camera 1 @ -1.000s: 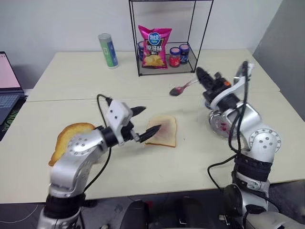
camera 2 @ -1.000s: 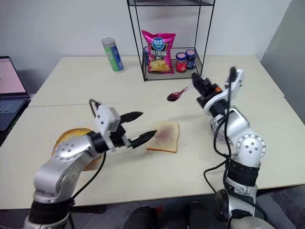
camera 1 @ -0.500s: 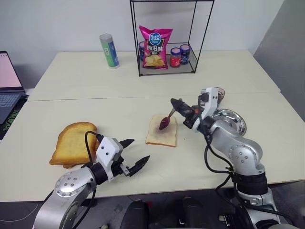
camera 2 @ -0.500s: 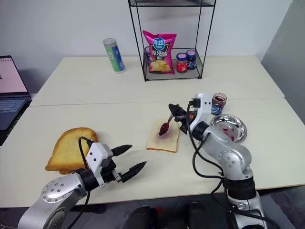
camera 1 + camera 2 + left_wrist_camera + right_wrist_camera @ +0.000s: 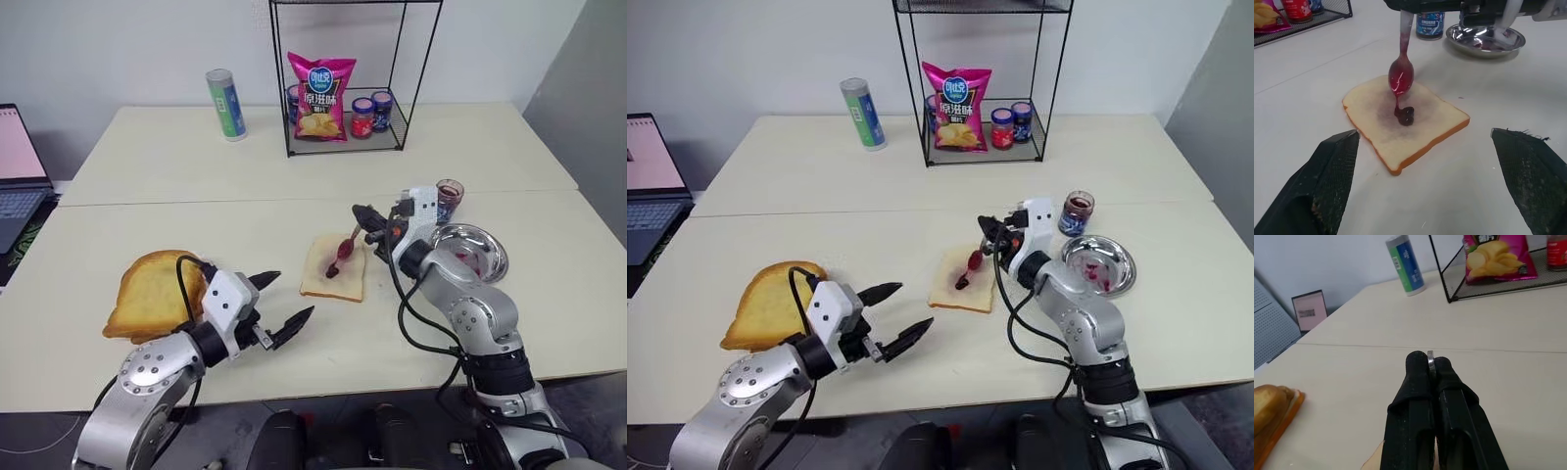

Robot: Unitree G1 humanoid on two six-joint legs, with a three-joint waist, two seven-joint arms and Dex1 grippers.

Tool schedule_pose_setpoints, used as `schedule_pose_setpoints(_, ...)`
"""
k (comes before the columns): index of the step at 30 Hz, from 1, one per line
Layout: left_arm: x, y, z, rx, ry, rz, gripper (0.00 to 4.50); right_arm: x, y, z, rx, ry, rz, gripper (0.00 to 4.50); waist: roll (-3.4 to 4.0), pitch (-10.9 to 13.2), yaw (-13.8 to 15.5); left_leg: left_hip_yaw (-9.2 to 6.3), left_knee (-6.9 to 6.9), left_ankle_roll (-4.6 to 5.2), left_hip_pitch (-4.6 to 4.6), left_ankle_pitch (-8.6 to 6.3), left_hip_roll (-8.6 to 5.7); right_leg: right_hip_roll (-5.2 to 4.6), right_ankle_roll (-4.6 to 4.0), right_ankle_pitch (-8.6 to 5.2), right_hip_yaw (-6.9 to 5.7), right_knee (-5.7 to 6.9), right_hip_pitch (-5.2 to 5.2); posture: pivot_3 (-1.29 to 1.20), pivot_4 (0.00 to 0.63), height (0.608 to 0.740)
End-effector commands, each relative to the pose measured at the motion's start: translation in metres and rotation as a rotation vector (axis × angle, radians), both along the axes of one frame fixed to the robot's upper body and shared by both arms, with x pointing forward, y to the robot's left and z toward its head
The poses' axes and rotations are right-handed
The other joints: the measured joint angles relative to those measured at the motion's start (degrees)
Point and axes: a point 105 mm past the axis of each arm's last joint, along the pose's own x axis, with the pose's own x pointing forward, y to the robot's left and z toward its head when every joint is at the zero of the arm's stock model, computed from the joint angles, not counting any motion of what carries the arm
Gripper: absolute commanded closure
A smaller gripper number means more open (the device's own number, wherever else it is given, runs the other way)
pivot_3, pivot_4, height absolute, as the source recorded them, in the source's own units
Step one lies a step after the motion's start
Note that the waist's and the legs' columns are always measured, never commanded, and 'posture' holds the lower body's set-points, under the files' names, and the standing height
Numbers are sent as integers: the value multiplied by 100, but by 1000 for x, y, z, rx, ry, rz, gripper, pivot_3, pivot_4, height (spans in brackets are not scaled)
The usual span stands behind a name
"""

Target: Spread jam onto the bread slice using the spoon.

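Jam lay as a dark glossy blob on the middle of the bread slice, a thread of it trailing from the coated bowl of the spoon held just above. The bread slice rested flat near the middle of the desk, toward its front edge. The paste looked thick and sticky, likely to drag rather than run; the slice looked soft, light and easily torn, so light strokes with the back of the bowl would seem wise. The spoon was slim, stiff metal, best held by its handle end, as it was: the right gripper was clamped tight on that handle. The left gripper hovered with fingers spread wide and nothing between them, near the desk's front edge, beside the toasted slices. A metal dish and an open jar stood toward the right edge. A wire rack with a crisp packet and a can stood at the back, against a plain wall.
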Motion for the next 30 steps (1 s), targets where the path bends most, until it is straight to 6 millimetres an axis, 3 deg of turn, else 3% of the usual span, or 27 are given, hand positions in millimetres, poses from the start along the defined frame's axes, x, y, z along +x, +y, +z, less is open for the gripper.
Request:
schedule_pose_setpoints(1,3,-3,9,-9,-38,-6,0,-2,-6,28,221,33,23,4467,0,0,1,0,0,0,0,0,0,0,0,0,0,0,0,0,150,740)
schedule_pose_setpoints(8,3,-2,11,-8,-34,-17,0,-15,-7,15,469,275,129,4467,0,0,-1,-1,-1,0,0,0,4,-2,-12,7,0,0,2,0,150,740)
schedule_pose_setpoints(14,-1,1,10,-7,-21,-13,0,-21,-3,-9,469,362,131,4467,2,1,-2,-2,-2,0,1,0,4,-2,-2,1,0,0,1,0,150,740)
schedule_pose_setpoints(21,-8,-2,8,-17,-1,-16,0,-13,5,-30,474,416,106,4467,2,1,-7,-2,-2,0,1,0,4,-1,0,0,-1,0,0,0,150,740)
schedule_pose_setpoints(30,-6,-1,8,-11,-3,-16,0,-7,1,-52,407,431,63,4467,2,1,-6,-2,-2,0,-1,0,0,0,0,0,-1,-2,0,0,150,740)
